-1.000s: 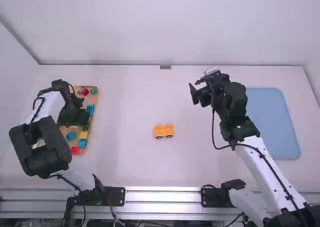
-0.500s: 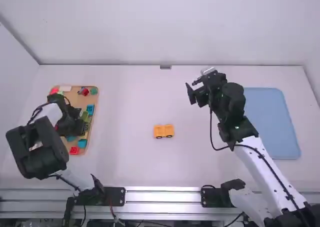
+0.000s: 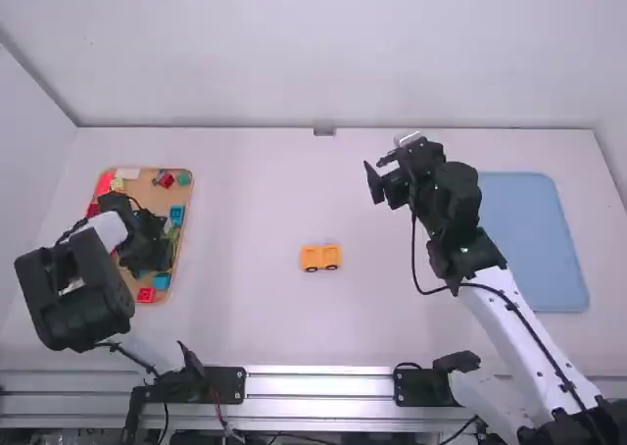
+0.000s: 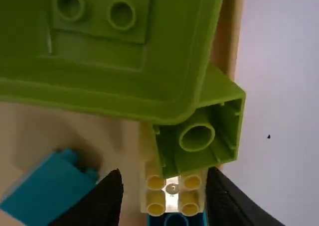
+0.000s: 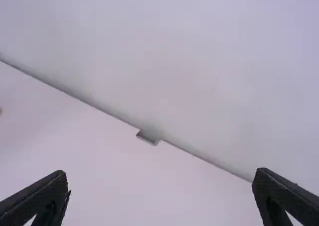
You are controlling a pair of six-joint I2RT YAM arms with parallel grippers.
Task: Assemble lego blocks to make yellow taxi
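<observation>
Both arms stand at the desk's [image 3: 245,337] near edge, the left arm [image 3: 93,288] toward the near left corner, the right arm [image 3: 519,327] toward the near right. A flat blue tray [image 3: 534,239] lies along the desk's right side, beside the right arm. A wooden tray [image 3: 186,259] lies by the desk's left edge. At its near end sit a red block [image 3: 146,295] and, just beside it, a blue block [image 3: 162,281].

The left tool [image 3: 155,254] is over the wooden tray, its fingers parted. In its wrist view a pale yellow block [image 4: 172,198] lies between the fingertips, ungripped, with a green block [image 4: 228,129] next to it, hollow side showing. A large green tub [image 4: 99,89] partly covers the green block, and a teal block [image 4: 50,191] lies off to one side.

The yellow car [image 3: 320,258], the taxi piece, stands on its wheels near the middle of the desk, well apart from both tools.

Farther off, the right tool [image 3: 375,173] hangs spread wide and empty, right of the desk's middle. Toward the wooden tray's far edge are a dark red block [image 3: 167,180], a green one [image 3: 183,178] and a white one [image 3: 127,173]. A small grey piece [image 3: 324,131] sits at the middle of the desk's far edge.
</observation>
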